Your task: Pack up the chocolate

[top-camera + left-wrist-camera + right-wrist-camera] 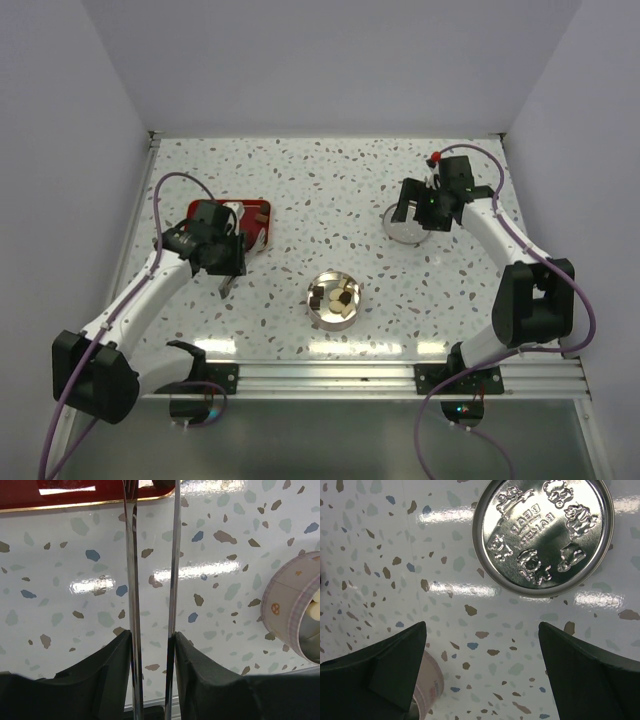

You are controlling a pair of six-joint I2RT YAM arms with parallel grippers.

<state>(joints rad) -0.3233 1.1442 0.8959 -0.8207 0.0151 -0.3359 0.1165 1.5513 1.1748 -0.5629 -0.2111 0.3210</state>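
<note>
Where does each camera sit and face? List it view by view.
Top: high behind the robot, looking down on the table; left arm and right arm show.
Left wrist: looks along the tweezers toward the tray; left gripper shows, holding them.
Right wrist: looks down on the lid; open right gripper shows.
Shared: the tin appears in all three.

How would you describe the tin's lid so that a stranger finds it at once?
On the speckled table, go to the far right, by the open jaws of the right arm. There lies a round silver lid. Unlike the central tin with chocolate, it is flat, embossed with small animals and lettering.
</note>
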